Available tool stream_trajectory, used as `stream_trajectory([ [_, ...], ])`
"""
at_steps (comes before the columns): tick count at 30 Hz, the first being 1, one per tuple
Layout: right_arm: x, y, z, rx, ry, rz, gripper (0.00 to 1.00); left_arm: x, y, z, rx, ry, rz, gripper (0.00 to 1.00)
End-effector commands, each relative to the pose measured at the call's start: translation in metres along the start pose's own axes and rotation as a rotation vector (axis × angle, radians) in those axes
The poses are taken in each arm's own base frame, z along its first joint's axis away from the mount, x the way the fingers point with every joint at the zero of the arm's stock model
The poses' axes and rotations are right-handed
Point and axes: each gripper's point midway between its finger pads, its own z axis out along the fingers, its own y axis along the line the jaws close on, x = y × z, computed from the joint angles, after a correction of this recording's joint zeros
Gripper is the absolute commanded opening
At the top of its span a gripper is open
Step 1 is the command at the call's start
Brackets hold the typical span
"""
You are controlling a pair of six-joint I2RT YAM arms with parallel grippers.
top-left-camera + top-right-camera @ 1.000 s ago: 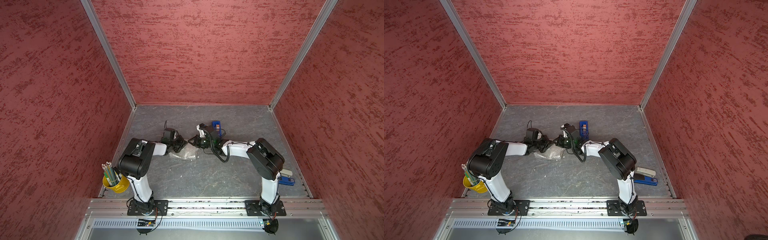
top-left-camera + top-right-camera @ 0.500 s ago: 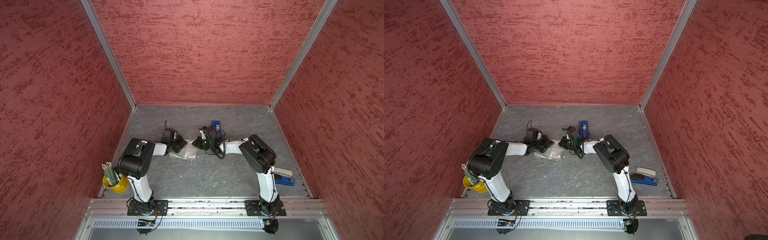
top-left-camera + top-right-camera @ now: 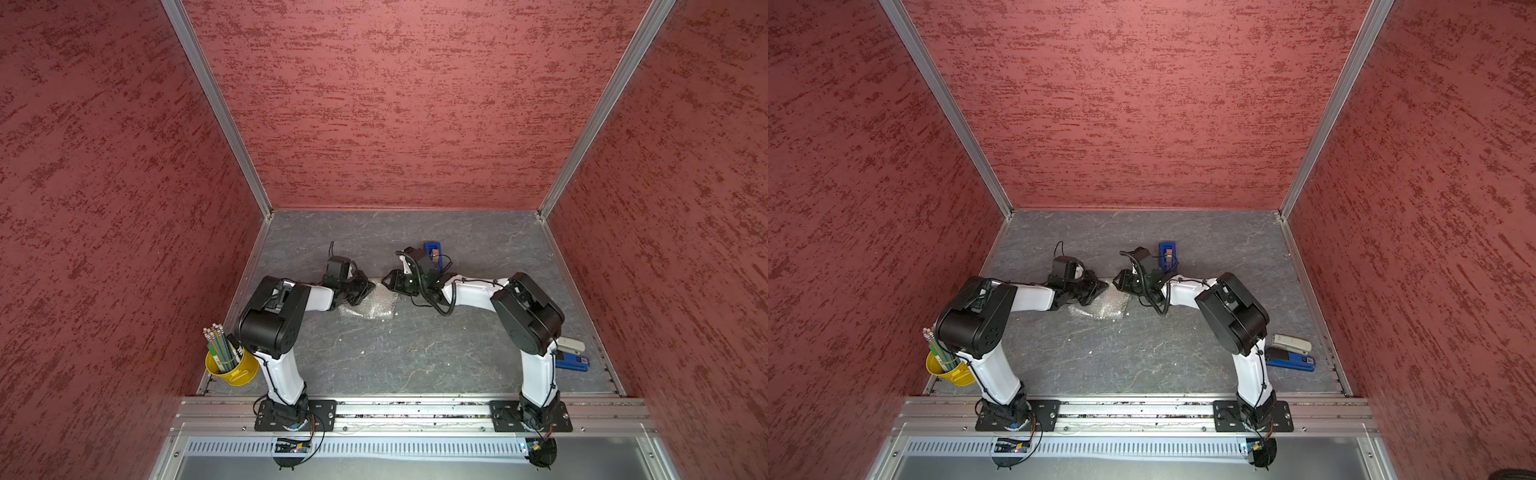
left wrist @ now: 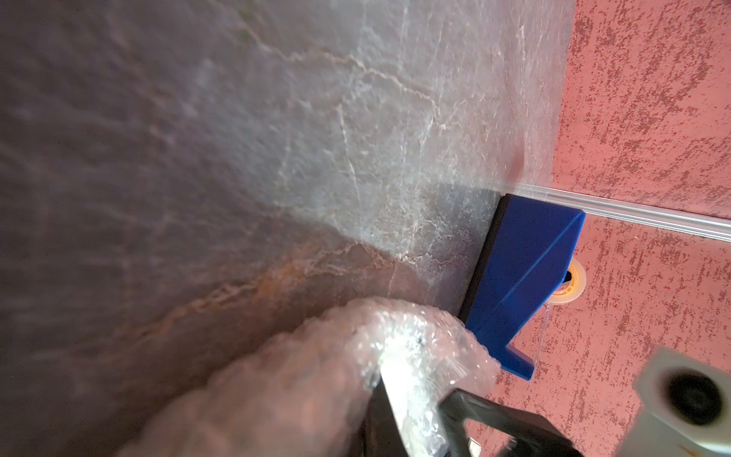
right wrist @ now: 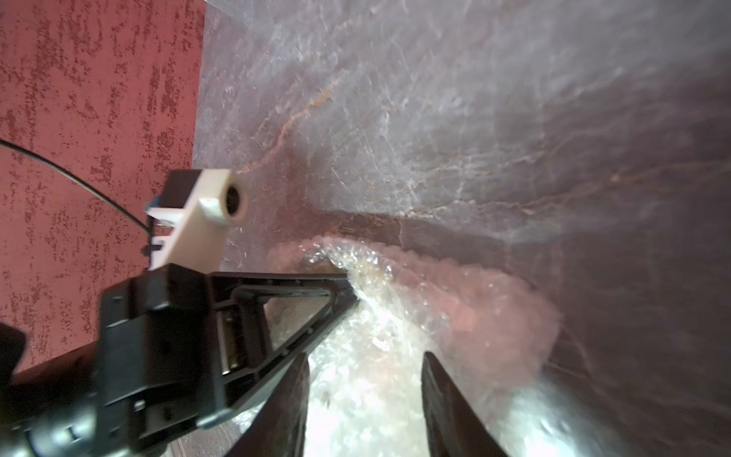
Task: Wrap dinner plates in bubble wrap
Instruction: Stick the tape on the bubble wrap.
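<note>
The bubble wrap (image 3: 368, 306) (image 3: 1100, 308) lies as a crumpled whitish bundle on the grey floor between my two arms. My left gripper (image 3: 366, 286) (image 3: 1098, 286) is shut on its upper edge; in the left wrist view the wrap (image 4: 324, 356) bulges over the gripper (image 4: 399, 411). My right gripper (image 3: 385, 281) (image 3: 1118, 281) faces it from the other side, open. In the right wrist view its fingers (image 5: 292, 395) stand apart with the wrap (image 5: 455, 300) beyond them. The dinner plate is hidden.
A blue tape dispenser (image 3: 432, 252) (image 3: 1168, 252) (image 4: 522, 285) stands just behind the right wrist. A yellow pencil cup (image 3: 233, 366) (image 3: 951, 370) sits at the front left corner. A grey stapler (image 3: 570, 345) and a blue one (image 3: 572, 362) lie front right. Red walls enclose three sides.
The right gripper's jaws have opened and let go of the wrap. The right arm's elbow leaned inward, then swung back out. The left gripper has kept its hold.
</note>
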Motion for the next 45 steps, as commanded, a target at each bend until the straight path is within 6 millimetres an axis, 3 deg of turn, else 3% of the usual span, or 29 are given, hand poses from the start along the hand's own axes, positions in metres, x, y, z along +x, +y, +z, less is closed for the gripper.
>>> stream_trajectory([
  [1,-0.018,0.026,-0.019,-0.001,-0.04,-0.051,0.48,0.022,0.062,0.003,-0.19,0.062,-0.091,0.0],
  [3,-0.014,0.035,-0.016,-0.015,-0.021,-0.073,0.46,0.022,0.06,0.002,-0.186,0.063,-0.09,0.0],
  [7,0.002,0.034,0.001,-0.02,0.032,-0.074,0.29,0.021,0.058,0.002,-0.179,0.063,-0.087,0.0],
  [13,0.027,0.009,0.026,0.009,0.099,-0.056,0.12,0.022,0.059,0.002,-0.177,0.066,-0.089,0.0],
  [21,0.071,-0.039,0.029,0.095,0.169,-0.011,0.07,0.021,0.057,0.003,-0.172,0.064,-0.091,0.0],
  [24,0.065,-0.04,0.026,0.097,0.166,-0.012,0.06,0.021,0.057,0.003,-0.173,0.064,-0.088,0.0],
  [28,0.027,-0.011,0.011,0.05,0.089,-0.043,0.08,0.022,0.059,0.002,-0.18,0.064,-0.082,0.0],
  [31,0.002,-0.005,0.009,0.033,0.054,-0.039,0.09,0.022,0.058,0.001,-0.183,0.063,-0.076,0.0],
  [33,-0.004,-0.009,0.015,0.037,0.056,-0.033,0.09,0.022,0.057,0.001,-0.184,0.062,-0.072,0.0],
  [40,0.012,-0.044,0.042,0.094,0.098,-0.006,0.07,0.02,0.051,0.0,-0.184,0.059,-0.054,0.0],
  [45,0.023,-0.058,0.047,0.107,0.121,0.015,0.05,0.019,0.049,-0.001,-0.181,0.057,-0.052,0.0],
])
